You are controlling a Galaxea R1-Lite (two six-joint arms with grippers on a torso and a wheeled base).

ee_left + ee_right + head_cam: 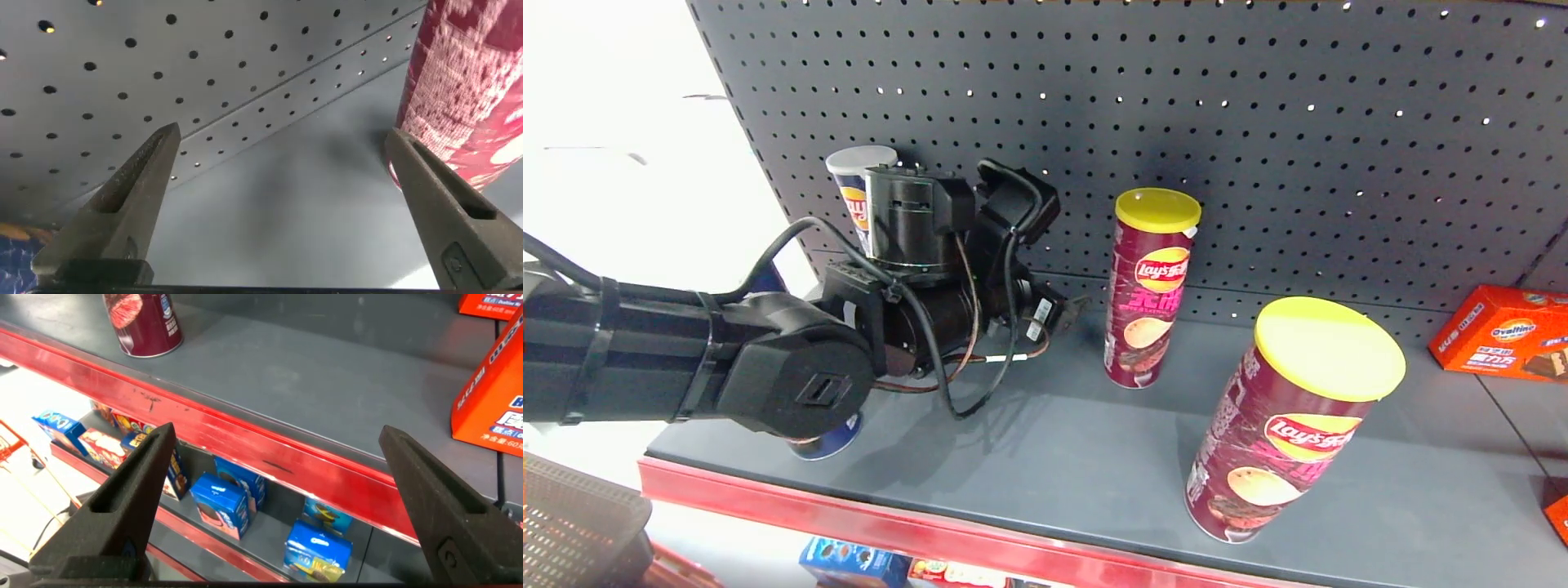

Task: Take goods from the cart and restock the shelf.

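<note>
Yellow-lidded maroon chip cans; white-lidded blue can; grey backboard w/ hole grid; red shelf edge

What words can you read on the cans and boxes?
On the near purple can: a brand logo, not read out; small print too small.
On the far purple can: the same logo; the rest too small.
On the blue can: a logo, partly hidden.
On the orange box: a logo; other print too small.
On the blue boxes below: blurred.
</note>
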